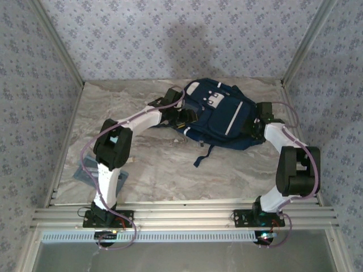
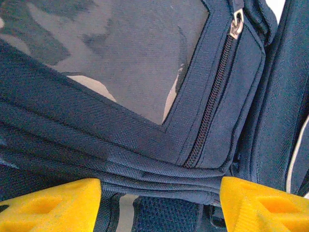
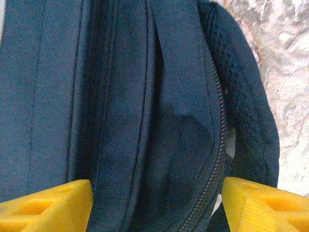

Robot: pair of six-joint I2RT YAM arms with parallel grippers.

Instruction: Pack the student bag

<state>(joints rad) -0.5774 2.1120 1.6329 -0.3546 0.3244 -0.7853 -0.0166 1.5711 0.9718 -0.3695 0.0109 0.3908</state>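
The student bag [image 1: 218, 113], navy with white stripes and patches, lies flat at the back middle of the marble table. My left gripper [image 1: 184, 117] is at its left side and my right gripper [image 1: 253, 127] at its right side. In the left wrist view the grey front panel [image 2: 130, 53] and a zipper [image 2: 212, 96] sit just ahead of the left gripper [image 2: 159, 203]. Its yellow fingers [image 2: 48, 208] stand wide apart along the bag's layered edge. The right gripper [image 3: 157, 205] also stands wide, its jaws straddling the bag's side panel [image 3: 120, 121] and zipper [image 3: 219, 145].
A dark strap [image 1: 202, 154] trails from the bag toward the front. A flat bluish sheet [image 1: 82, 170] lies at the near left, partly under the left arm. Patterned walls and metal posts enclose the table [image 1: 147, 170] on three sides.
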